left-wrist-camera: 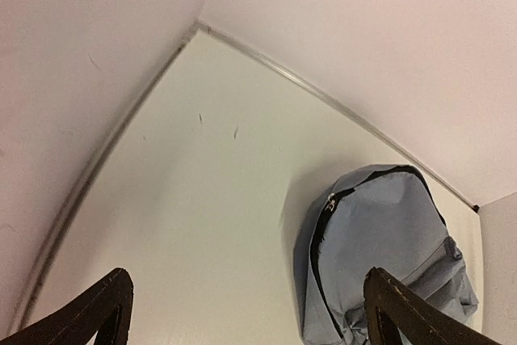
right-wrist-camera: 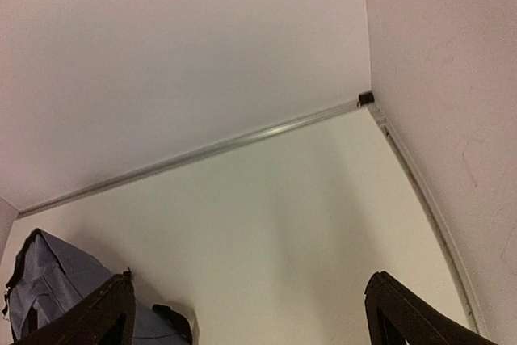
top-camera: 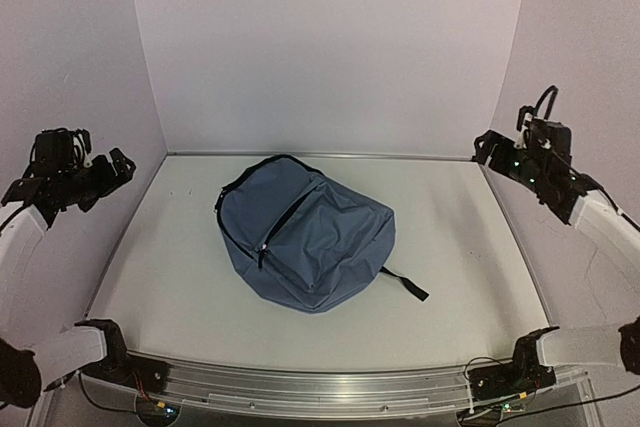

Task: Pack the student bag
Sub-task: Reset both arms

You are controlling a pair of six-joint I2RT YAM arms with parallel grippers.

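Off table [top-camera: 470, 277]: left hand [left-wrist-camera: 248, 280], right hand [right-wrist-camera: 248, 280] agape

Overhead rear view, high wrist views, likely sharing student bag [top-camera: 305, 235]

You see a plain slate-blue student bag [top-camera: 320, 237] with black zippers [top-camera: 288, 215] and a black strap [top-camera: 405, 285]. Beneath it, the table [top-camera: 470, 277] is off-white.

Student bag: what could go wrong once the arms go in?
The student bag lies flat with its zipper apparently shut; a one-gripper pull may drag the soft bag rather than open it. Its loose black strap trails toward the near right and could snag the right gripper coming in.
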